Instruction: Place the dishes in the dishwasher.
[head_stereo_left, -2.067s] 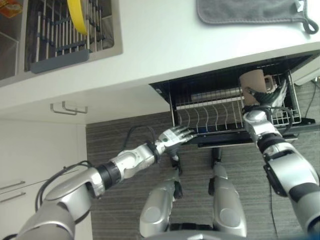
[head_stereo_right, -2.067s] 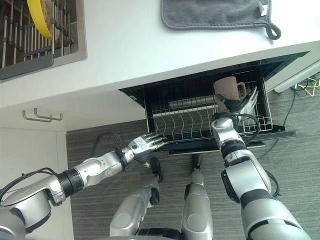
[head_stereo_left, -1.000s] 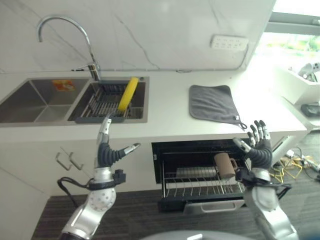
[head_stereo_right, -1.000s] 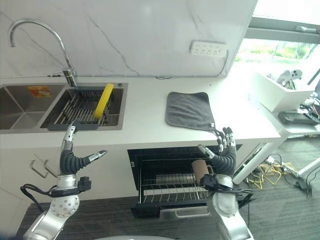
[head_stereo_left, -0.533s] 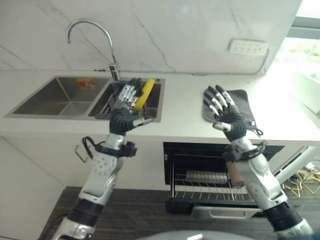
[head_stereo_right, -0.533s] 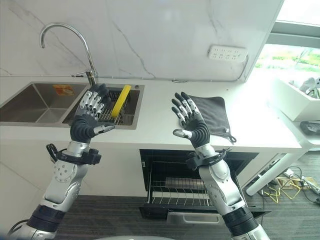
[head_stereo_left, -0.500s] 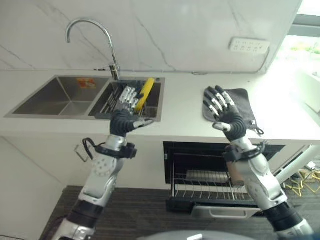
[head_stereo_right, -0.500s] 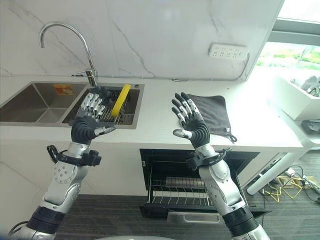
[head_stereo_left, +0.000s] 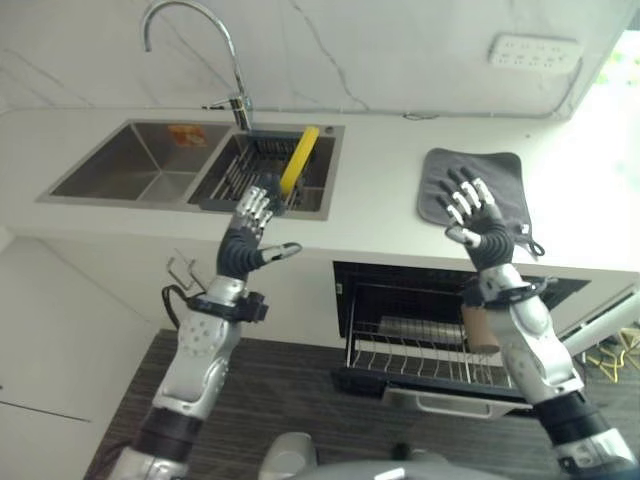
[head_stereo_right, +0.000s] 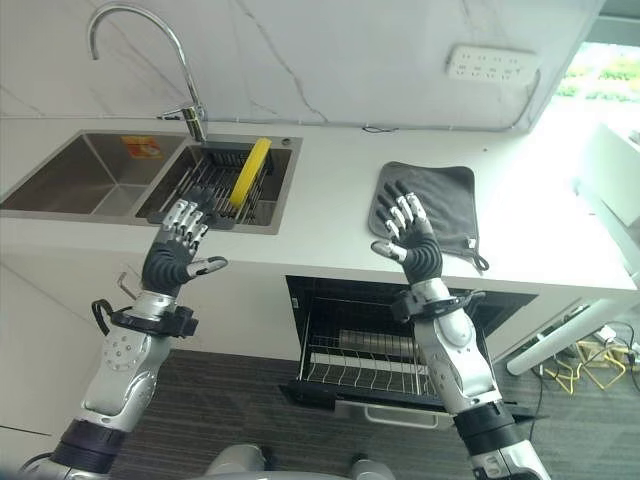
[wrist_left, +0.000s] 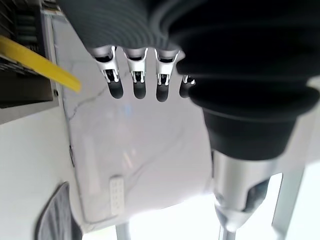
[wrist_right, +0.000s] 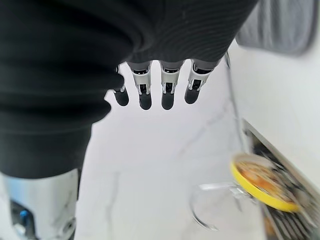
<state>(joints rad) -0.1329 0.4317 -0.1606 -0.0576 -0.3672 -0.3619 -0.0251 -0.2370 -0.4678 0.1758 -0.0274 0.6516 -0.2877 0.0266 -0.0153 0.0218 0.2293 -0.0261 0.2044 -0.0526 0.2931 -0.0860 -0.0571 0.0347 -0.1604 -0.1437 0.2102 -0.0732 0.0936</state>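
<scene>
Both arms are silver-grey with dark joint bands. The left hand (head_stereo_left: 243, 247) and right hand (head_stereo_left: 487, 238) have ribbed dark covers and silver, dark-tipped fingers

Both hands (head_stereo_left: 247, 240) (head_stereo_left: 481, 222) raised, fingers spread; yellow plate (head_stereo_left: 299, 159) in sink rack (head_stereo_left: 250, 170).

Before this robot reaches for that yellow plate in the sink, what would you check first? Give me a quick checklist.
1. Left hand free, fingers straight, holding nothing: ok.
2. Right hand free, fingers straight, holding nothing: ok.
3. Round yellow plate reachable, standing on edge in the dark dish rack inside the steel sink: ok.
4. Black dishwasher drawer pulled open under the white counter: ok.
5. Free slots in its wire rack: ok, several tines look bare.
6. Brown mug seated in the rack: cannot tell, the right arm partly hides it.
</scene>
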